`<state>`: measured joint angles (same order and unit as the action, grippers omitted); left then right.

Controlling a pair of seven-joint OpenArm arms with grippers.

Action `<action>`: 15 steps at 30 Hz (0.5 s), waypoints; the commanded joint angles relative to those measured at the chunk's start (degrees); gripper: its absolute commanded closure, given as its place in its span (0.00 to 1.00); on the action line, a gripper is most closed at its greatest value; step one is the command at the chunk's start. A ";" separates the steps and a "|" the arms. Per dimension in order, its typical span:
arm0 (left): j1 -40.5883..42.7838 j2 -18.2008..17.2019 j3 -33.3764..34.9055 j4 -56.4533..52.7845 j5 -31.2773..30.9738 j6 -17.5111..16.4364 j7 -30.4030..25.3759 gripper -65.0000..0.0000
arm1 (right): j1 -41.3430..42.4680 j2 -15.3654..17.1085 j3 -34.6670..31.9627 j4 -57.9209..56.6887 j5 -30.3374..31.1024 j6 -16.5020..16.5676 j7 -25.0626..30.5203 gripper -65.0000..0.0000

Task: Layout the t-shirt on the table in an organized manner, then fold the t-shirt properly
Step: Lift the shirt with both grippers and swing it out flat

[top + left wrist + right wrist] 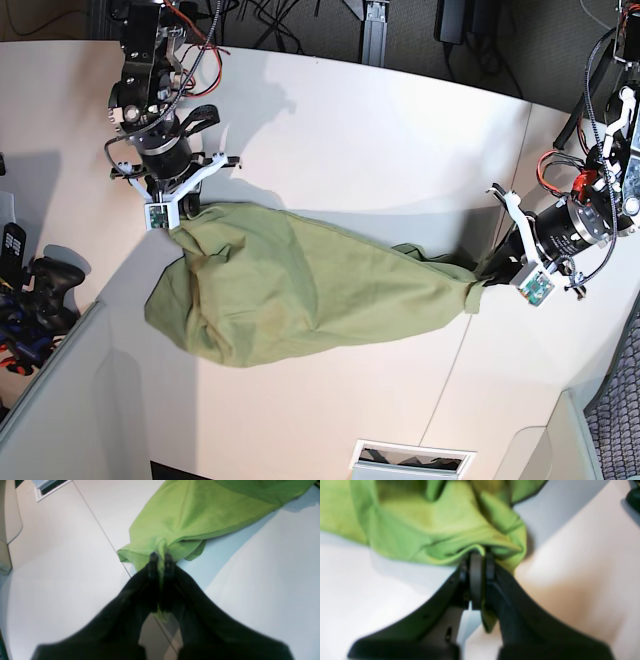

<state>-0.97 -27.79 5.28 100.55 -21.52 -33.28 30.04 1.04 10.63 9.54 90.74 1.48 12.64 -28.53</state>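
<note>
The light olive-green t-shirt (300, 285) stretches across the white table (380, 140) between my two arms, sagging in a loose bundle at its lower left. In the base view my left gripper (487, 272) is shut on the shirt's right end. The left wrist view shows that gripper (160, 555) pinching a bunched fold of the t-shirt (190, 512), with cloth hanging between its fingers. My right gripper (176, 222) is shut on the shirt's upper left corner. In the right wrist view that gripper (480, 555) clamps a crumpled edge of the t-shirt (425, 522).
A dark seam line (100, 525) runs across the table under the left gripper. A rectangular slot (412, 460) sits at the table's near edge. Dark controllers and clutter (35, 290) lie at the left edge. Raised white-grey panels (50, 400) stand at the near corners.
</note>
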 commanded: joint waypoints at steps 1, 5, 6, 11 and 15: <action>-1.11 -0.81 -1.03 0.90 0.07 -0.87 -1.51 1.00 | 1.84 1.07 0.24 1.07 1.07 0.17 1.51 1.00; -2.64 -1.49 -7.19 0.94 0.11 -0.85 -3.08 1.00 | 6.82 4.76 0.24 1.20 5.33 0.22 1.53 1.00; -3.41 -1.92 -9.33 0.94 -1.57 -0.85 -3.30 1.00 | 8.59 6.05 0.24 1.38 6.38 0.26 1.49 1.00; -8.61 -3.80 -17.94 0.94 -6.58 -1.29 -3.26 1.00 | 18.91 12.37 0.24 1.99 10.49 1.31 0.11 1.00; -11.65 -5.73 -18.38 0.70 -6.56 -1.29 -3.28 1.00 | 26.27 16.20 0.24 1.90 11.61 1.31 0.02 1.00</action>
<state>-11.29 -32.36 -12.45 100.64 -28.14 -35.05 27.83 25.54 25.76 9.21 91.85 13.72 15.29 -30.04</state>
